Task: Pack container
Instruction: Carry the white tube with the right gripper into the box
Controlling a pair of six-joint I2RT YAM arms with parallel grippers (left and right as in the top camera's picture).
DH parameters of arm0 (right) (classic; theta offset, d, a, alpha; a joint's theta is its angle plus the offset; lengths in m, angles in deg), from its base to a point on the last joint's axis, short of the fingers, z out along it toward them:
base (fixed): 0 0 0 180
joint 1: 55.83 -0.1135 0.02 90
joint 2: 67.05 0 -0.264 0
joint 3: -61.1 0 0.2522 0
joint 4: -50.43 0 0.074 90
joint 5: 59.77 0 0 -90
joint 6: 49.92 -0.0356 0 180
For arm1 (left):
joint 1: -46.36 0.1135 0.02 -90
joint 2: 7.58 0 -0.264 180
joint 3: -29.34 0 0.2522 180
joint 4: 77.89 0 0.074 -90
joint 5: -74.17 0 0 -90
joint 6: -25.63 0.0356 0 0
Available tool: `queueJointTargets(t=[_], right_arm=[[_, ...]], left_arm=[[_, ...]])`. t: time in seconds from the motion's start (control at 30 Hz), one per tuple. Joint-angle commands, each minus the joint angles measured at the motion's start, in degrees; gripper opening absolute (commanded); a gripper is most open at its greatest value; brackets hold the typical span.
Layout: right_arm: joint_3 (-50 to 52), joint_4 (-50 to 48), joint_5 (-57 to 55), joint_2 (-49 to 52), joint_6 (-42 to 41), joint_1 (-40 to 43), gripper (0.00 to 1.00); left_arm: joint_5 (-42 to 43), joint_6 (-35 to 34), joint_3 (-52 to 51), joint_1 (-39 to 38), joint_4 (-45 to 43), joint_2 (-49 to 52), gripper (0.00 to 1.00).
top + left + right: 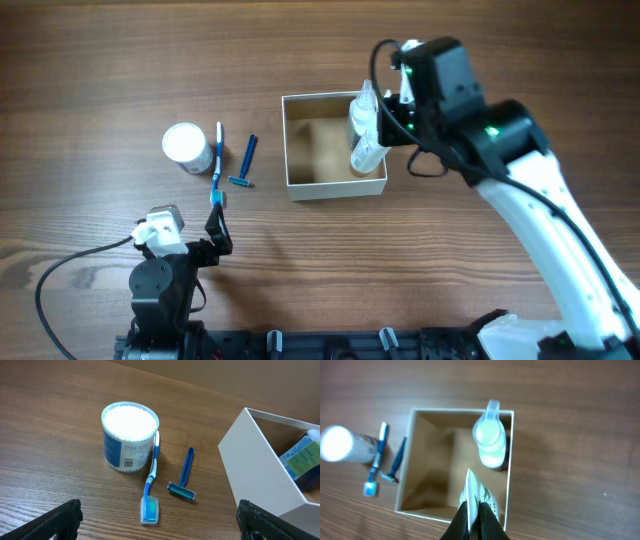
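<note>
The container (318,185) is a square box with white walls and a tan inside, at the table's middle; it also shows in the right wrist view (405,480) and the left wrist view (255,460). My right gripper (383,128) (475,510) is shut on a flat white-and-green tube (475,491) (366,155), held over the box's right side. A pale bottle (490,442) (363,105) stands in the box's far right corner. My left gripper (215,235) (160,519) is open and empty, low over the table near the toothbrush head.
Left of the box lie a round white jar (187,145) (129,435), a blue toothbrush (217,165) (151,480) with a capped head, and a blue razor (245,160) (184,475). A black cable (60,275) runs at the front left.
</note>
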Motion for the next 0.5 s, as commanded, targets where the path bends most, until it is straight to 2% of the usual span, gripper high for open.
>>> queueJointTargets(t=[0.0,0.1,0.2,0.27,0.33,0.47], right_arm=[[-0.09,0.55,-0.52,3.13,0.11,-0.24,0.04],[2.27,-0.07,-0.76,5.99,0.15,-0.24,0.06],[5.05,-1.79,-1.40,6.93,0.15,-0.24,0.24],[6.75,-3.43,-1.42,6.91,0.37,-0.24,0.31],[7.06,-3.69,-1.88,6.78,0.42,-0.24,0.49],[6.95,-3.67,-2.08,4.57,0.81,-0.22,0.61]], left_arm=[[0.46,0.52,-0.13,0.33,-0.20,-0.04,1.00],[0.46,0.52,-0.13,0.33,-0.20,-0.04,1.00],[0.46,0.50,-0.13,0.33,-0.20,-0.04,1.00],[0.46,0.52,-0.13,0.33,-0.20,-0.04,1.00],[0.46,0.52,-0.13,0.33,-0.20,-0.04,1.00],[0.46,0.52,-0.13,0.33,-0.17,-0.04,1.00]])
